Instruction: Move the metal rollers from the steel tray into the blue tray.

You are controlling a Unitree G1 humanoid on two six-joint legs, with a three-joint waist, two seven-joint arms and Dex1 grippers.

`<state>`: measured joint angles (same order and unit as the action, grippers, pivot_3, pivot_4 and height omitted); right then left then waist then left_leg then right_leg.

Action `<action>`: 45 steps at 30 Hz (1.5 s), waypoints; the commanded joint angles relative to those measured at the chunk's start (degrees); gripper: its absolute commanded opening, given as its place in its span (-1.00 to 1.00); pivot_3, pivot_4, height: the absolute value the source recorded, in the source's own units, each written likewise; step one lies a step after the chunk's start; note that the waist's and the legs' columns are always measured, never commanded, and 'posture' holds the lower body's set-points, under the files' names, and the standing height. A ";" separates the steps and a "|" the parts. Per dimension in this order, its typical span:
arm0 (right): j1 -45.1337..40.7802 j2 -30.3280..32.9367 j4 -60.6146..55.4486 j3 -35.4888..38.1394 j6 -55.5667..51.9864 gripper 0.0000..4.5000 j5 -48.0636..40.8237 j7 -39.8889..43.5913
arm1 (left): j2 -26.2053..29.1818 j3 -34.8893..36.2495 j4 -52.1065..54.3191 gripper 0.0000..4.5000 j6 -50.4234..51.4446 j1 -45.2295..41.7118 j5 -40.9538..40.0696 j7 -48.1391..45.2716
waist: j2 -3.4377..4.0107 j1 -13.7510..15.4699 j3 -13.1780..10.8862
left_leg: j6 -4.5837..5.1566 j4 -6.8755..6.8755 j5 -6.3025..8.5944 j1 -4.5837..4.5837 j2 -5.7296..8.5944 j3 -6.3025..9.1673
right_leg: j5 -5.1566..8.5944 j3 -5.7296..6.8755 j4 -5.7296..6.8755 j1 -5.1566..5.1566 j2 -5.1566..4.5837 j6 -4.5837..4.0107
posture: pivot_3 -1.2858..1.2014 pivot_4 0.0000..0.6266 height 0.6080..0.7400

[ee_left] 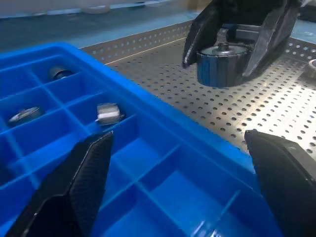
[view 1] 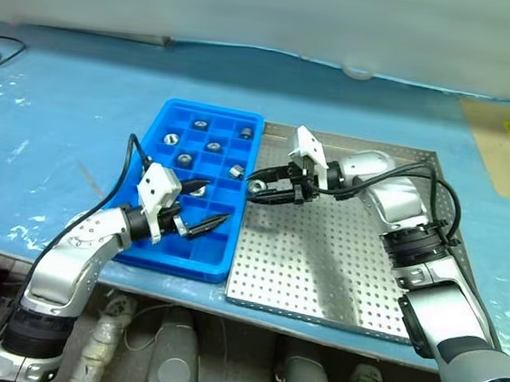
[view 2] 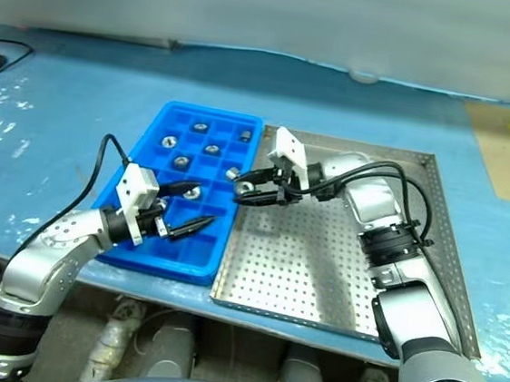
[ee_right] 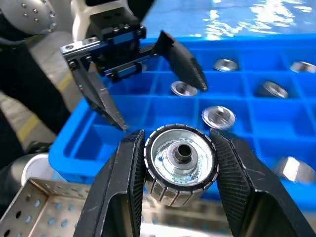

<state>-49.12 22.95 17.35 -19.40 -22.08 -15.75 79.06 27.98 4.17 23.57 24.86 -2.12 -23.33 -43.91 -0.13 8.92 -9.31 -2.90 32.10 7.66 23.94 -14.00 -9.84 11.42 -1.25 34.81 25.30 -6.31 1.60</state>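
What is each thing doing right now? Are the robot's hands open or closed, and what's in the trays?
left hand: open, empty, over the blue tray.
right hand: shut on a metal roller.
blue tray: several rollers in its compartments.
steel tray: one roller visible on its floor.

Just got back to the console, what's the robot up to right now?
The right gripper has its jaws shut on a metal roller, held over the edge between the steel tray and the blue tray. The left gripper hovers open over the blue tray's near compartments. Several rollers already sit in the far compartments.
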 commanded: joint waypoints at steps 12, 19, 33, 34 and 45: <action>-3.27 -13.93 12.28 -5.88 12.95 -0.25 5.93 4.45 | 0.54 8.72 17.59 1.00 3.48 17.37 -3.08 10.77 | 0.07 8.32 -0.05 | -0.05 -0.17 0.00 0.25 0.01 0.48 | 0.08 0.29 -0.06 0.04 0.03 -0.05 | 0.57 -0.52 1.00; -2.71 -13.18 14.59 -5.50 15.02 -0.25 7.71 5.43 | 1.44 8.09 16.45 1.00 3.41 16.52 -3.45 10.80 | 0.14 12.61 -0.09 | -0.12 -0.23 -0.03 0.15 0.07 0.72 | 0.23 0.24 -0.04 -0.04 0.11 0.21 | 0.56 -0.52 1.00; 0.29 -9.59 10.46 -5.05 11.70 -0.10 6.56 6.81 | 2.16 5.74 13.47 1.00 2.95 12.62 -3.04 9.36 | 0.15 13.97 -0.09 | -0.41 -0.32 -0.20 0.13 0.10 1.11 | 0.09 0.25 0.03 -0.08 0.21 -0.04 | 0.53 -0.52 1.00; 0.50 -9.51 10.14 -5.05 11.31 0.07 6.53 6.93 | 2.23 5.50 13.29 1.00 2.93 12.31 -2.90 9.32 | 0.15 13.93 -0.09 | -0.41 -0.32 -0.20 0.13 0.10 1.11 | 0.09 0.26 0.03 -0.07 0.22 -0.04 | 0.50 -0.52 1.00; 2.01 -5.79 6.64 1.87 8.43 0.77 5.77 -0.18 | 1.15 -2.17 4.78 1.00 2.29 -0.93 -2.94 5.16 | 0.21 12.91 -0.08 | -0.48 -0.24 -0.25 -0.01 0.18 1.11 | 0.08 0.24 0.25 -0.15 0.20 -0.04 | 0.31 -0.52 1.00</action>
<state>-47.62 15.71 26.91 -20.30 -12.76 -8.94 79.77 29.40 3.39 29.47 28.53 -1.46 -26.11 -37.34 0.08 21.82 -9.39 -3.38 31.94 7.41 23.92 -13.79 -8.73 11.50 -1.00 35.13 25.10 -6.14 1.56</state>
